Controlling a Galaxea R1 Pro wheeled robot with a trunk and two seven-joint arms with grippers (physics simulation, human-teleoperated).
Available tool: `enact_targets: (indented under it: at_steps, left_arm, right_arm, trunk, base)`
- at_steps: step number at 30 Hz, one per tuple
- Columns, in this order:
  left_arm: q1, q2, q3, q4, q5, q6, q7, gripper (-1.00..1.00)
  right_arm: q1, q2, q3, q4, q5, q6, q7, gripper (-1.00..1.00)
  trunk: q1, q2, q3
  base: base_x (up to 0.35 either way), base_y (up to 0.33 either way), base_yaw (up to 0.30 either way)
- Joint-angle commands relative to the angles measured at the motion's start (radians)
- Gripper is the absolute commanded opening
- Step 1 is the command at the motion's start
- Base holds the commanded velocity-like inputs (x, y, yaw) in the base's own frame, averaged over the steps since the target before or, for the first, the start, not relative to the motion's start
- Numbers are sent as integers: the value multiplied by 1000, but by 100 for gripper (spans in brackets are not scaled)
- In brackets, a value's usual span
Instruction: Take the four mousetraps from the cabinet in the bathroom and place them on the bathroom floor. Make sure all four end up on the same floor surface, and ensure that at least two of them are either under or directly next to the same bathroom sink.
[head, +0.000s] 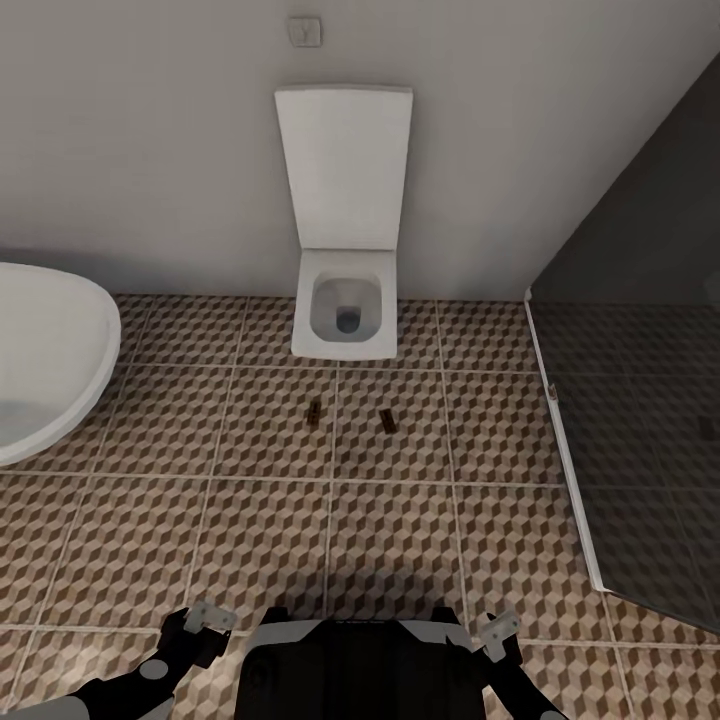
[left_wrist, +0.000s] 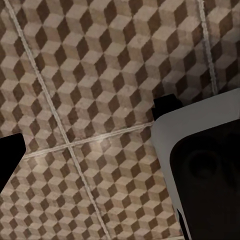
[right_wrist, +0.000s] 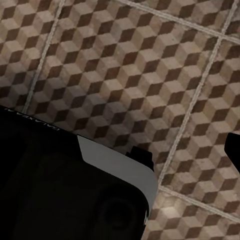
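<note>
Cube-patterned bathroom floor (head: 250, 540) runs from the robot's base up to a pale wall. Going left to right in the head view: a white oval bathtub (head: 45, 360) sits far ahead and to the left of the left gripper (head: 205, 618), which is low beside the robot's trunk; whether it is open or closed cannot be told. Ahead of both grippers, well apart from them, two mousetraps lie flat on the tiles: the left mousetrap (head: 315, 411) and, near it, the right mousetrap (head: 388, 420). Just beyond them a square white toilet (head: 345, 315) stands against the wall with its lid (head: 345, 165) raised. The right gripper (head: 497, 630) is low on the other side of the trunk, its state also impossible to tell. Ahead and to its right stands a dark glass shower screen (head: 640, 430) with a white frame. Both wrist views look down on the tiles and the grey-and-black robot base (left_wrist: 200, 170).
</note>
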Motion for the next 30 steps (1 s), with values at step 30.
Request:
enact_targets:
  at_steps: [30]
  left_arm:
    - [0, -5, -9, -7, 9, 9, 6, 100]
  right_arm:
    - [0, 2, 1, 1, 2, -1, 0, 100]
  trunk:
    - [1, -2, -1]
  base:
    - [0, 0, 0]
